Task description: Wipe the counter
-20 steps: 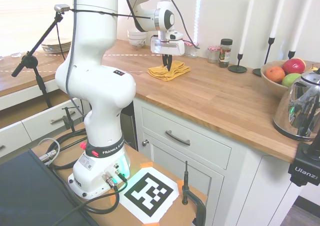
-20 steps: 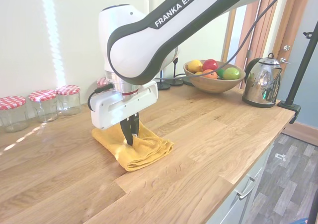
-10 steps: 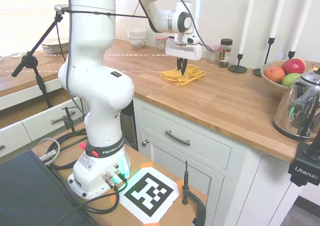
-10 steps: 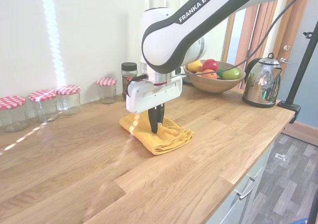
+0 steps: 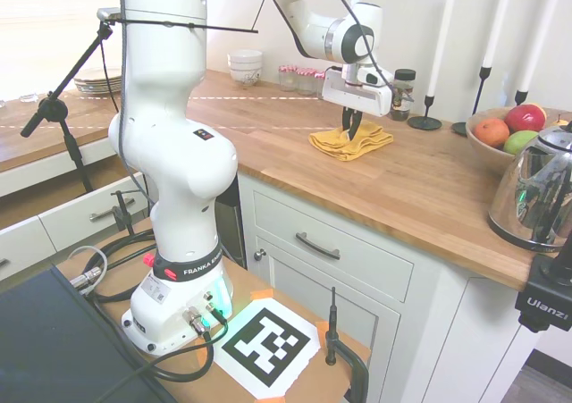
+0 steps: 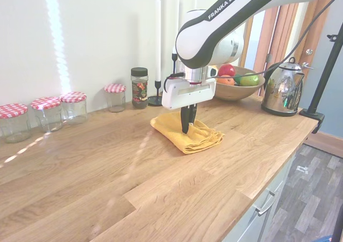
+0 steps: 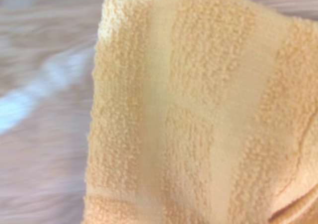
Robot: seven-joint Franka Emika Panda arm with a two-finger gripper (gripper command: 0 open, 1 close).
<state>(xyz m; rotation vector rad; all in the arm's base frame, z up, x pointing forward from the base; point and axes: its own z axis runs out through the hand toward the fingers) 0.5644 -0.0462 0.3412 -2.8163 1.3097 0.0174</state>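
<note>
A folded yellow cloth (image 5: 352, 141) (image 6: 188, 134) lies on the brown wood-plank counter (image 5: 420, 188) (image 6: 96, 172). My gripper (image 5: 352, 132) (image 6: 185, 129) points straight down with its dark fingers pressed together into the cloth's top, shut on it. Close up in the wrist view, the cloth (image 7: 198, 110) fills most of the picture, with blurred counter wood (image 7: 44, 110) beside it.
A wooden fruit bowl (image 5: 497, 144) (image 6: 230, 89) and a steel kettle (image 5: 541, 193) (image 6: 282, 89) stand toward one end. A dark-lidded spice jar (image 5: 404, 93) (image 6: 139, 87), candlesticks (image 5: 425, 117) and checked-lid glass jars (image 6: 48, 113) line the wall. White bowls (image 5: 245, 66) sit far back.
The gripper has slid the yellow cloth along the counter toward the fruit bowl and kettle, staying shut on it throughout.
</note>
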